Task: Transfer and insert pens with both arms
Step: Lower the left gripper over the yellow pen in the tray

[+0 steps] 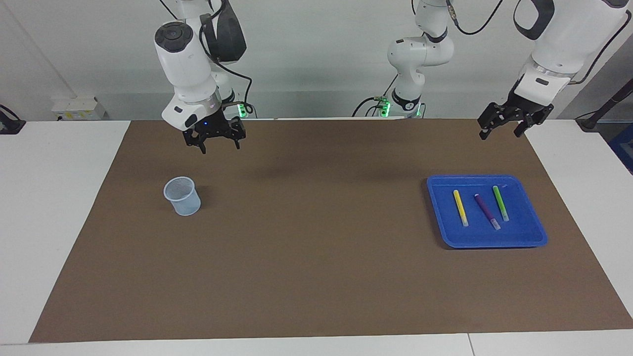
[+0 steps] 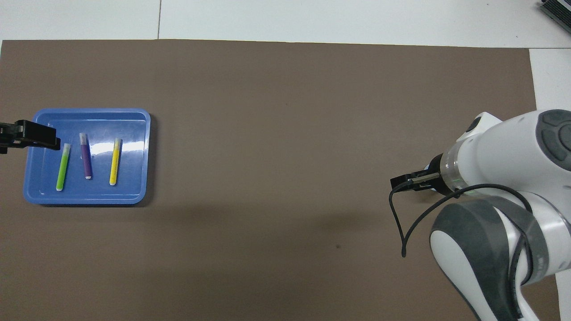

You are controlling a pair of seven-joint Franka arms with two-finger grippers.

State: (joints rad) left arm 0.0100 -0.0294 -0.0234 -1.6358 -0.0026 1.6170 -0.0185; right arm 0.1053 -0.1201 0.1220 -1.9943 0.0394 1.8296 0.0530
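Three pens lie side by side in a blue tray (image 1: 494, 241) toward the left arm's end of the table: yellow (image 1: 461, 207), purple (image 1: 487, 211) and green (image 1: 500, 203). The overhead view shows the tray (image 2: 89, 197) with the green (image 2: 63, 167), purple (image 2: 85, 156) and yellow (image 2: 115, 161) pens. My left gripper (image 1: 500, 131) is open and empty, raised over the mat by the tray's edge; it also shows in the overhead view (image 2: 40, 136). My right gripper (image 1: 220, 144) is open and empty, raised over the mat near a translucent cup (image 1: 182, 196); it also shows in the overhead view (image 2: 403, 183).
A brown mat (image 1: 316, 247) covers most of the white table (image 1: 54, 198). The cup stands upright on it toward the right arm's end and is hidden under the right arm in the overhead view. A smaller white arm (image 1: 418, 59) with green lights stands at the robots' edge.
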